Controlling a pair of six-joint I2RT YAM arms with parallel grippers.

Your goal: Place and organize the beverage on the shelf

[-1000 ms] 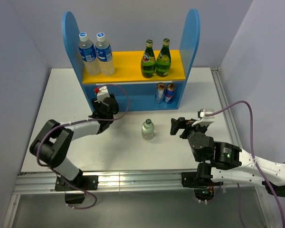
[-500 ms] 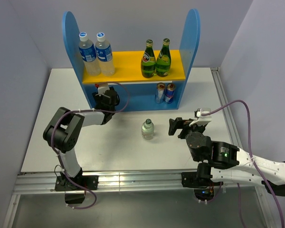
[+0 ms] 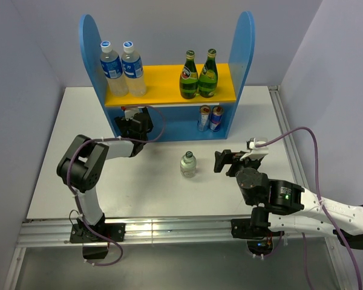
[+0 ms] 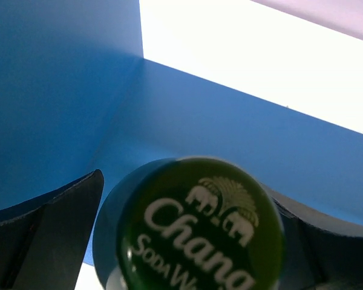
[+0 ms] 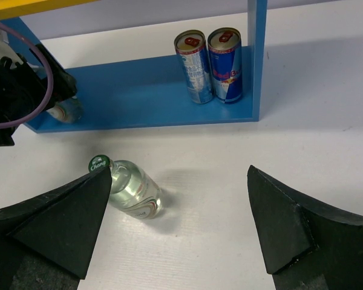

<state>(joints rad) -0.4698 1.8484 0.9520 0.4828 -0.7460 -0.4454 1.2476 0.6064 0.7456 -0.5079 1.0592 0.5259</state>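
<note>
A: Top external view: where was the shelf (image 3: 169,90)?
B: At the table's (image 3: 260,121) far edge, two clear bottles (image 3: 122,68) and two green bottles (image 3: 198,75) on its yellow board (image 3: 163,84), two cans (image 3: 210,118) below.
A: And the grippers?
B: The left gripper (image 3: 135,122) was inside the lower bay, open around a soda bottle (image 4: 193,235). The right gripper (image 5: 179,172) stood spread wide, a loose bottle (image 5: 130,190) on the table ahead of it

You get even, bright light from above — soft shadows sit beneath the shelf (image 3: 169,89). Your left wrist view is close and soft (the green-capped bottle (image 4: 199,235) blurs), with white glare top right.
</note>
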